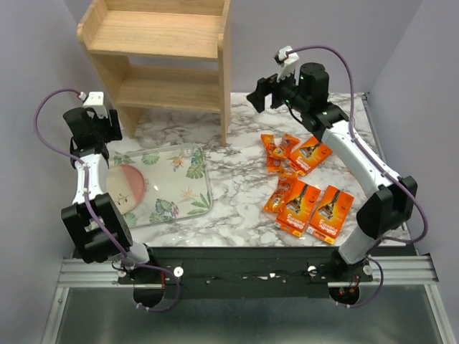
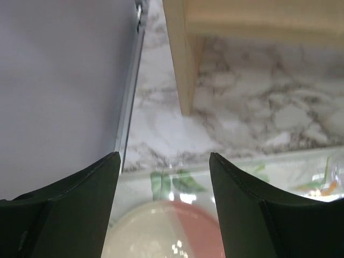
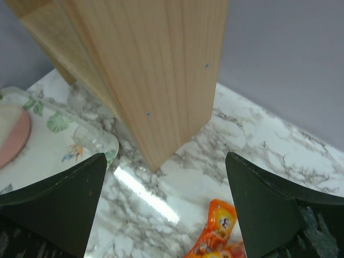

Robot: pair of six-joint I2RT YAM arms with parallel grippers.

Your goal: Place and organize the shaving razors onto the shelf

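While both jaws stand wide, leaf-print tray [image 1: 181,185] holds pink-cream disc [image 1: 133,185], shaving razors [image 1: 300,204] on table [image 1: 240,179].

Left of the left fingers [image 2: 70,215], a smooth pale purple wall [image 2: 59,80]. Between the right fingers [image 3: 54,204], a white marble table top with grey veins [image 3: 258,156] and a bright streak of light [image 3: 145,196].

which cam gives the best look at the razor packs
Top external: it shows the whole cluster of orange razor packs lying on the marble table, right of the shelf. The right wrist view catches only a couple of them at its bottom edge. The left wrist view shows none.
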